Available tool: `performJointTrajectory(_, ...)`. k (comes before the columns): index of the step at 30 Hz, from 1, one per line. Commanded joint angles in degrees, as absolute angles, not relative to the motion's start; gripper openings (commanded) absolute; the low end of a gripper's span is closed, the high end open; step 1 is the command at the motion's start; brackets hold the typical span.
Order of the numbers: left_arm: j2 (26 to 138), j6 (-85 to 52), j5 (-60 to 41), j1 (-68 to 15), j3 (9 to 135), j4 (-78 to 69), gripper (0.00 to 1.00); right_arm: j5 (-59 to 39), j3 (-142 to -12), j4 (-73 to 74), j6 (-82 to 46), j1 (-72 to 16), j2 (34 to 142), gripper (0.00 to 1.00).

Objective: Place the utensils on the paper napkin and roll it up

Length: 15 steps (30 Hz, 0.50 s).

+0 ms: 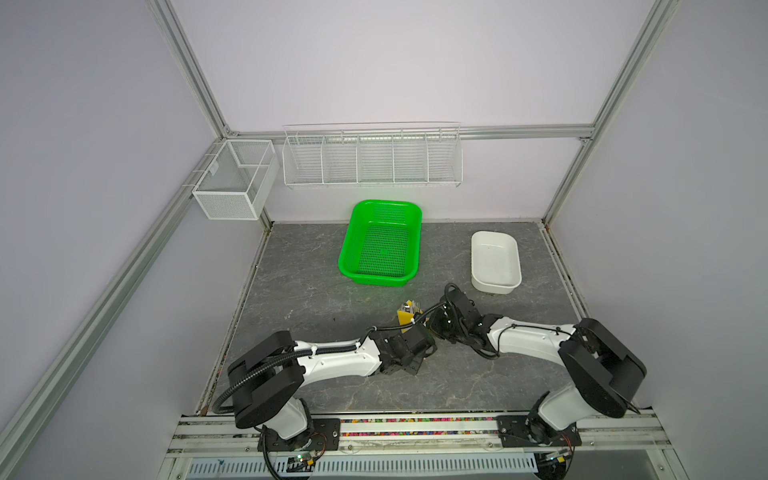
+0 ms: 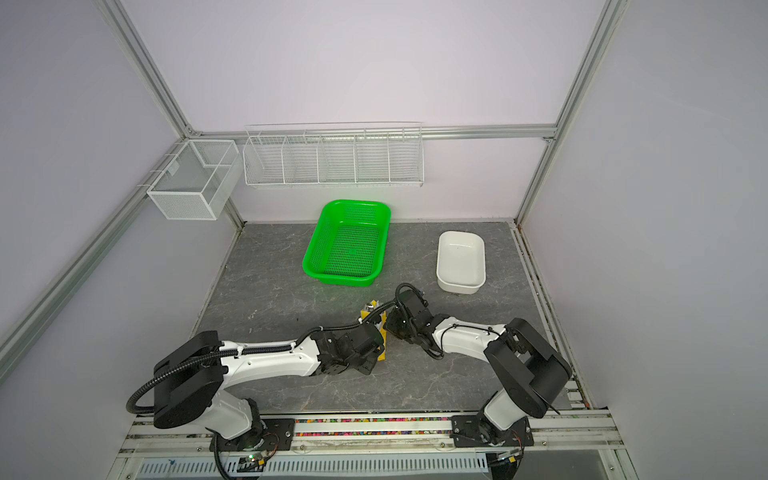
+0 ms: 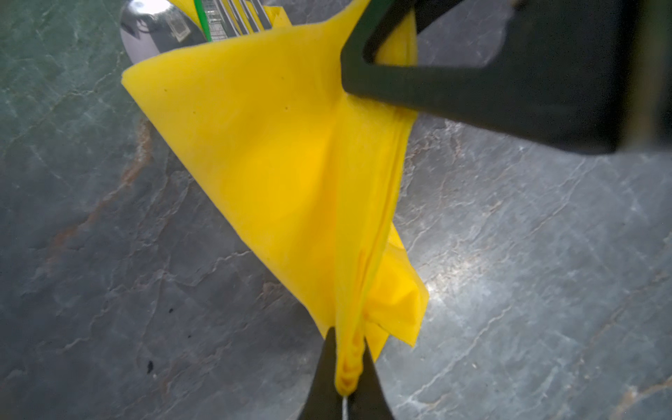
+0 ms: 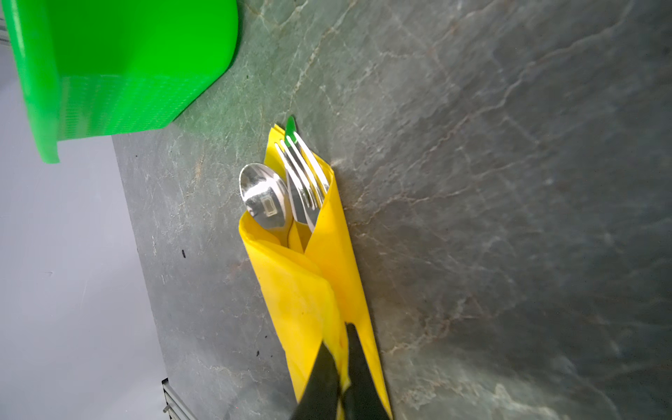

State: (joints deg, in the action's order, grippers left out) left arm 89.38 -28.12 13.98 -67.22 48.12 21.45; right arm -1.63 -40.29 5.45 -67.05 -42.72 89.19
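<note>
Left claw (image 3: 348,336) and right claw (image 4: 337,336) each pinch the paper napkin (image 4: 309,283) folded around the utensils (image 4: 302,182).

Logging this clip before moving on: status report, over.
Left gripper and right gripper both shut on the paper napkin. Utensils wrapped inside, heads poking out. Green basket apart, not in the way.

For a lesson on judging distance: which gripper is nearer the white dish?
Right. The right gripper, shut on the paper napkin, reaches in from the white dish's side; the left gripper pinches the napkin's near end, farther from the dish.
</note>
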Motion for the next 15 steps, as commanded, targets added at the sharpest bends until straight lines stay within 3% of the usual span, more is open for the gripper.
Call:
performJointTrajectory(1, 89.9, -26.8, 15.0, -67.8, 49.7, 22.1, 0.11, -0.5, -38.7, 6.1, -68.0, -41.8, 87.5, 0.07)
performJointTrajectory(5, 89.1, -25.7, 12.6, -67.8, 49.2, 21.5, 0.31, -1.3, -38.8, 6.4, -67.4, -41.4, 88.0, 0.07)
performJointTrajectory(8, 86.5, -25.3, 10.9, -67.8, 48.7, 21.7, 0.4, -1.7, -38.3, 7.2, -66.8, -41.1, 88.1, 0.06)
performJointTrajectory(15, 71.2, -29.3, 6.4, -65.8, 40.8, 14.4, 0.41, -2.6, -36.7, 8.7, -64.1, -40.4, 87.6, 0.06)
